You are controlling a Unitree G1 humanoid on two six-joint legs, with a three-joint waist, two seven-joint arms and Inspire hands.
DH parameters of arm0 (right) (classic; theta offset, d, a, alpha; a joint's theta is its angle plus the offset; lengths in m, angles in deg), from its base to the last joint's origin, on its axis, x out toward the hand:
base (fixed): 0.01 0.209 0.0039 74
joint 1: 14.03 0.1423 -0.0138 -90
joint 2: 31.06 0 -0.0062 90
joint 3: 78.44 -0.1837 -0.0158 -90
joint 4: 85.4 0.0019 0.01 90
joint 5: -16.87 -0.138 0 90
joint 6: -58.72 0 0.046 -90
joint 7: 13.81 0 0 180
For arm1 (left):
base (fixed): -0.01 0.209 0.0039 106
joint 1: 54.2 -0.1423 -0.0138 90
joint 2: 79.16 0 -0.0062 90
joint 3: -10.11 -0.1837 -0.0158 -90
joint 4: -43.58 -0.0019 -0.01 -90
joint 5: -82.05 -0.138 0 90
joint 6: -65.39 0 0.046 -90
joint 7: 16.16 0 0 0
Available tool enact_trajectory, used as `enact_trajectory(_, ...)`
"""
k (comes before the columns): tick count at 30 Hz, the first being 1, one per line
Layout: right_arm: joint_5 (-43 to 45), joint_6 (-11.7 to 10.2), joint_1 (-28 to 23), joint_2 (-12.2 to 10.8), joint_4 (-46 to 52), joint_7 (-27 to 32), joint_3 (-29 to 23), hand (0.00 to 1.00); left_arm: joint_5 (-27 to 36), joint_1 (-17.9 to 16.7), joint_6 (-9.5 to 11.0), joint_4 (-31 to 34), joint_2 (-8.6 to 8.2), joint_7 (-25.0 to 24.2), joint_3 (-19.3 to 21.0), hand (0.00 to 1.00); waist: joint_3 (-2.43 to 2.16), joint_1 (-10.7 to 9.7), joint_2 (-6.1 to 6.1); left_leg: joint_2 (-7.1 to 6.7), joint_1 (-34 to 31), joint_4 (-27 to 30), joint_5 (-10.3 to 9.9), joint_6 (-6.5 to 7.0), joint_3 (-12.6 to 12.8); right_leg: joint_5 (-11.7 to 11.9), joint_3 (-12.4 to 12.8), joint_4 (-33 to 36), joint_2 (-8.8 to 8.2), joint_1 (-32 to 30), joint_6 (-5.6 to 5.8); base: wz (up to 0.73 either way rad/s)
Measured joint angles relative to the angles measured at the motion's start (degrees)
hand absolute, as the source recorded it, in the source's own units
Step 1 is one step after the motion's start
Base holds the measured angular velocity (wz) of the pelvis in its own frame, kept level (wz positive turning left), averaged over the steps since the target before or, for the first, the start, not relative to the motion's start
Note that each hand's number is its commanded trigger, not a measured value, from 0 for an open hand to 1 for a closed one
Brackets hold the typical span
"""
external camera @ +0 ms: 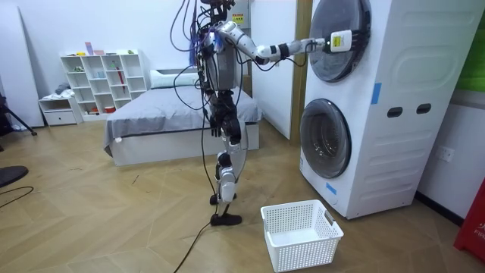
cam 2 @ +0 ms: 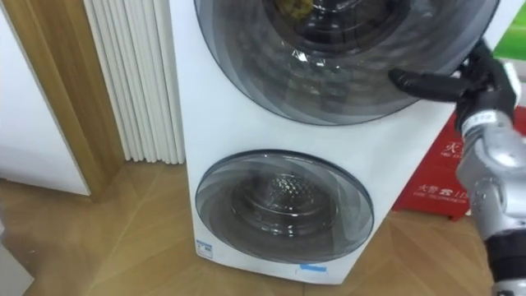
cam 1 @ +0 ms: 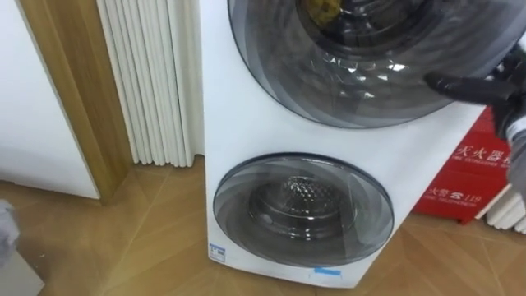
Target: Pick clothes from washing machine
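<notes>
Your right robot hand point(cam 2: 460, 82) is up at the right rim of the upper door point(cam 1: 362, 74) of the stacked washing machine point(external camera: 402, 106). Its dark fingers are stretched out straight and laid across the glass, gripping nothing. That placement makes sense: the rim is likely where the door gives, so you are set there to hook or pull it rather than to reach for cloth.

The upper door looks closed, flush with the front in the room view. The clothes point(cam 1: 320, 10) show as a yellowish bundle behind the glass, near the middle of the upper door, inside the drum. You cannot reach them until the door swings out.

The lower door point(cam 1: 302, 210) sits directly beneath the upper door, also closed, with a bare drum behind it.

A white laundry basket point(external camera: 299, 231) waits on the floor point(external camera: 114, 227) below and out in front of the upper door, probably placed to catch what you pull out.

Your left robot hand point(external camera: 218, 121) hangs low by the body, well away from the upper door; I cannot tell how its fingers are set.
</notes>
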Motion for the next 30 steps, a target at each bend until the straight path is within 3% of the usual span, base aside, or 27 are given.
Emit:
enact_trajectory(3,0.0,0.0,0.0,0.2,1.7,0.2,0.0,0.0,0.0,0.0,-0.1,0.6,0.19,0.1,0.0,0.0,-0.06,-1.0,-0.34,-0.07,0.0,0.0,0.0,0.0,-0.2,0.0,0.1,0.0,-0.06,0.0,0.0,0.01)
enact_trajectory(12,-0.7,0.0,0.0,0.7,7.2,0.7,0.0,0.0,0.5,0.6,0.0,1.5,0.46,0.9,-0.1,0.0,-0.01,-1.3,-0.31,0.05,0.0,-0.1,0.0,0.0,0.5,0.0,0.4,0.0,-0.03,-0.1,0.0,-0.02)
enact_trajectory(16,0.0,1.0,-0.2,0.7,10.7,1.7,0.2,0.0,1.1,0.7,0.0,1.5,0.54,1.2,-0.3,0.0,0.1,-1.4,-0.16,0.09,-0.2,-0.1,0.0,0.0,0.9,0.0,0.9,0.0,-0.03,-0.5,0.0,-0.06)
enact_trajectory(24,5.9,1.2,-2.7,0.3,16.4,3.3,3.2,0.0,2.9,1.8,0.2,0.9,0.86,1.3,-3.3,0.0,0.32,-1.2,0.22,0.31,0.5,-0.2,0.0,-0.04,2.1,0.0,2.2,-0.1,0.12,-0.7,0.0,-0.11)
enact_trajectory(26,6.8,0.5,-3.6,-0.7,17.8,3.3,4.3,0.0,2.9,1.9,0.2,0.8,1.0,1.3,-5.0,0.0,0.45,-1.1,0.78,0.35,1.2,-0.2,0.0,-0.04,2.6,0.0,3.1,0.0,0.11,-0.4,0.0,-0.23)
enact_trajectory(28,6.9,-1.4,-6.6,-1.0,20.2,3.0,4.4,0.0,3.3,2.2,0.3,0.2,1.06,1.4,-6.0,0.0,0.48,-1.2,1.23,0.33,1.5,-0.3,0.0,-0.04,2.9,0.0,3.3,0.0,0.09,-0.1,-0.01,-0.12)
enact_trajectory(30,6.5,-3.4,-10.8,-2.6,23.8,2.8,4.5,0.0,3.4,2.3,0.6,-0.2,1.2,1.7,-6.6,0.0,0.4,-1.1,1.44,0.63,2.0,-0.7,0.0,-0.05,3.8,0.0,3.4,0.0,0.25,0.2,-0.01,-0.16)
